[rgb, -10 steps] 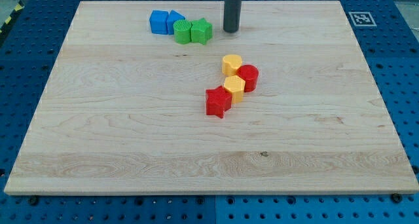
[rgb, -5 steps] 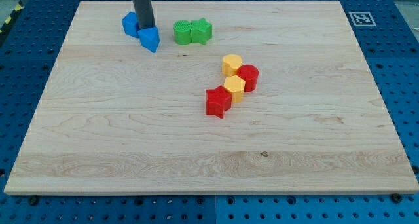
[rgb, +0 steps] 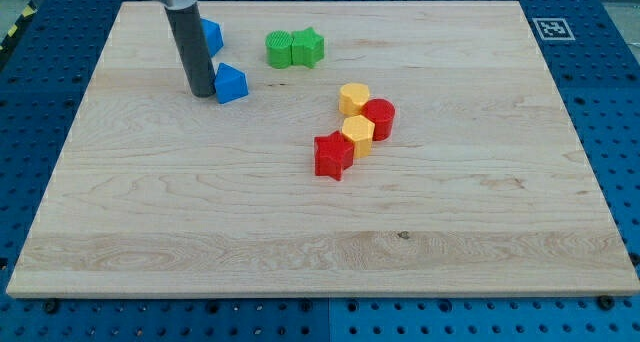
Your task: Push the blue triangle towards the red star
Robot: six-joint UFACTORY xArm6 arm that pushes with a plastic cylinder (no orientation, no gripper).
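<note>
The blue triangle (rgb: 231, 83) lies on the wooden board at the upper left. My tip (rgb: 202, 92) rests on the board right against the triangle's left side. The red star (rgb: 333, 155) lies near the board's middle, down and to the right of the triangle, well apart from it. The rod's shaft partly hides a second blue block (rgb: 210, 37) above the triangle.
A green cylinder (rgb: 279, 49) and a green star (rgb: 308, 47) sit together at the view's top. Two yellow blocks (rgb: 354, 99) (rgb: 358, 134) and a red cylinder (rgb: 379, 118) cluster just above and right of the red star. The board's edge (rgb: 320, 292) runs along the view's bottom.
My tip moved from the view's top centre to the left, split the two blue blocks, and now stands left of the blue triangle, which has slid down and to the left.
</note>
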